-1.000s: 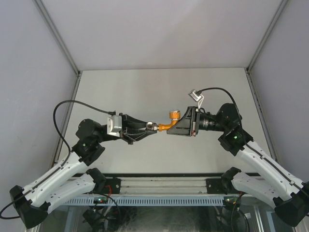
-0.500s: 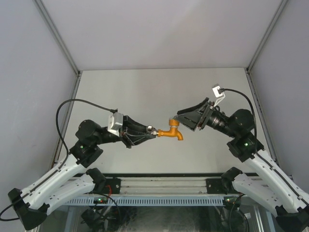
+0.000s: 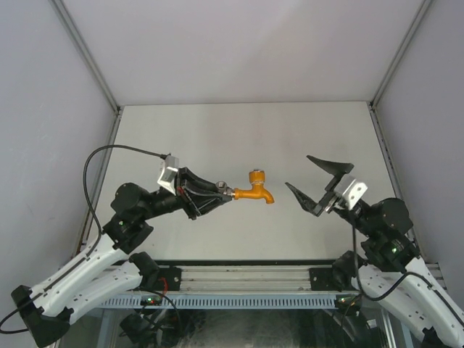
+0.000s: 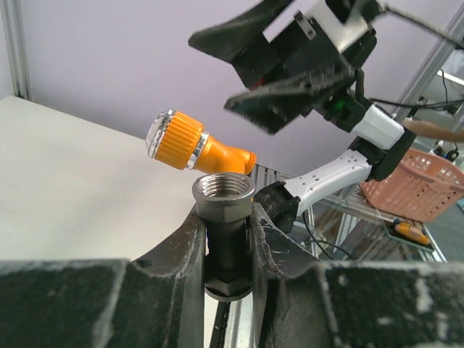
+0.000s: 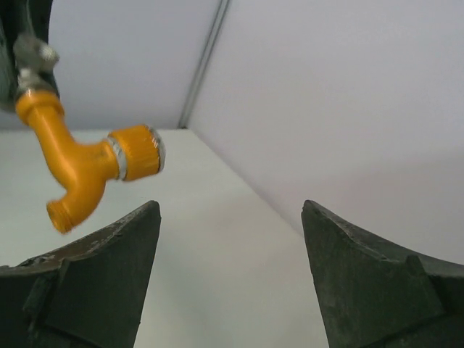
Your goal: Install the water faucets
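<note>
The left gripper (image 3: 220, 193) pinched the grey fitting (image 3: 230, 193) carrying the orange tap (image 3: 255, 191). The right gripper (image 3: 298, 172) gaped wide, well apart from it, away from the table (image 3: 217, 130) edges.

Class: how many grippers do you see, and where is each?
2. The left gripper, left of centre, is shut on the fitting bearing the tap; the right gripper, to its right, stands open, apart from the tap. None seems hidden.

Looks down on the whole table (image 3: 217, 138) from high behind its near edge. From the left wrist, peers close along its fingers (image 4: 174, 246) toward the right gripper (image 4: 212, 72). From the right wrist, faces back (just as close). Shared by all three: the orange tap (image 3: 254, 191).
</note>
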`<state>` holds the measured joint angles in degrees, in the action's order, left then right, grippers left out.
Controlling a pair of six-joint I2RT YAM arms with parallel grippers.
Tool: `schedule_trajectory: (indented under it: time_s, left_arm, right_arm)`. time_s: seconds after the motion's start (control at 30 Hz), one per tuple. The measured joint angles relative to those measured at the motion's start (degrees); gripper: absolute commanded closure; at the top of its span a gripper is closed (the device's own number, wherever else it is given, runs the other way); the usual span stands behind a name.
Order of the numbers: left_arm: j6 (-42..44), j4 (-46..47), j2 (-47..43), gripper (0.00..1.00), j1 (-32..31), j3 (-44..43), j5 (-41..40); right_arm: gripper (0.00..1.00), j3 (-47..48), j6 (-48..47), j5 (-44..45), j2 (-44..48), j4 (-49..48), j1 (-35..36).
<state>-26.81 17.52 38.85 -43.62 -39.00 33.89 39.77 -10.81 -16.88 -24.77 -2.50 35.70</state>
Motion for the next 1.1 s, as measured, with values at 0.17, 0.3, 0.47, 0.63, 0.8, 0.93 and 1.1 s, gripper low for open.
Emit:
schedule_trajectory:
  time_s: [0.17,0.3,0.47,0.63,0.8,0.93,1.1]
  left_arm:
    - [-3.8,-0.6,0.1,1.0,0.0,0.0,-2.6]
    - [-6.3,-1.4,0.1,1.0,0.0,0.0,-4.9]
    - [-8.0,-3.7,0.9,1.0,0.0,0.0,-6.8]
    - [-8.7,-5.3,3.3,1.0,0.0,0.0,-6.7]
    - [-8.6,-5.4,3.7,1.0,0.0,0.0,-6.8]
    - [-8.5,-6.1,3.6,1.0,0.0,0.0,-7.0]
    - [-8.1,-6.5,3.6,1.0,0.0,0.0,-7.0]
  right_arm:
    - [0.2,-2.6,-25.3,4.7,1.0,5.6,10.1]
    - [0.2,-6.2,-40.4,11.2,0.3,7.3,19.0]
    - [0.2,-6.7,-50.0,15.9,-3.0,5.6,24.1]
    - [0.21,-6.7,-54.9,16.8,-6.3,1.1,26.3]
    - [0.31,-6.7,-57.3,15.7,-9.7,-2.2,26.8]
    - [0.49,-6.7,-58.1,15.3,-12.3,-4.2,26.9]
    - [0.8,-6.7,-57.9,14.7,-14.1,-5.0,27.0]
